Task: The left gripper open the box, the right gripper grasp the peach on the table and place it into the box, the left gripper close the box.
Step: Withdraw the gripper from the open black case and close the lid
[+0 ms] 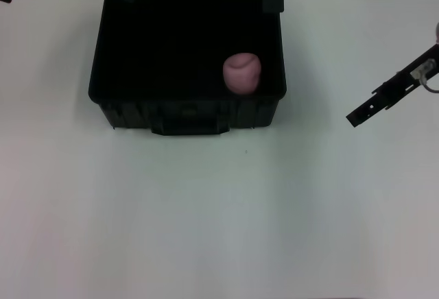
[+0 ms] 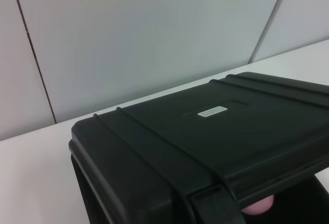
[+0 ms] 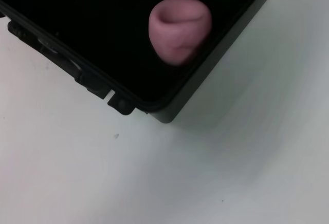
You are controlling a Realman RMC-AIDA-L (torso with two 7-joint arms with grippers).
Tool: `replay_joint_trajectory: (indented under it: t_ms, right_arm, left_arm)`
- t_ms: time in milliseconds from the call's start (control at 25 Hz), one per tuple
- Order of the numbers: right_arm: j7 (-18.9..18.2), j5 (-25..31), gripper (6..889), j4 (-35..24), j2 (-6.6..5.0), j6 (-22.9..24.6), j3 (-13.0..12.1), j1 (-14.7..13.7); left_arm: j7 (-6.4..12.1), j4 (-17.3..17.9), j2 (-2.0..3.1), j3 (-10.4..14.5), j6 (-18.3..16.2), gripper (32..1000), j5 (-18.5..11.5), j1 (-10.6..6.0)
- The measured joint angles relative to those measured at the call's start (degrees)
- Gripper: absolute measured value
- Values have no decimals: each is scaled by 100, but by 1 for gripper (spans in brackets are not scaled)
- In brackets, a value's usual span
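The box (image 1: 185,73) is a black hard-plastic case with ribbed sides and a moulded handle at its 6 o'clock edge; its hinged lid (image 2: 216,131) is raised (smooth and matte, with raised bands and a small white label (image 2: 212,112) on top). Inside, at about 4 o'clock in the dark hollow, sits the peach (image 1: 242,73), a small round pale pink fruit with a soft dimple on top, close to the right-hand wall and front corner. The surface (image 1: 219,217) is flat, plain white. The right hand (image 1: 358,115), a slim black claw on a thin bar, hangs at 3 o'clock, well apart from the box and grasping nothing; whether its fingers are parted I cannot tell. The left hand is partly seen at the top left, by the raised lid.
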Motion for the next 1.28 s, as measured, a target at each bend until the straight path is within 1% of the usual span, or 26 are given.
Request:
replay_joint_trajectory:
  t_ms: [640,920,1280]
  right_arm:
    - [6,-6,865,49,0,-39,3,5]
    - [6,-8,865,59,0,-72,11,5]
    - [6,-10,865,61,0,-79,11,5]
  left_arm:
    - [1,0,-5,0,-27,473,-17,-6]
    - [10,-9,-9,30,-76,476,-4,-41]
    - [-41,-13,-10,69,-145,478,45,-54]
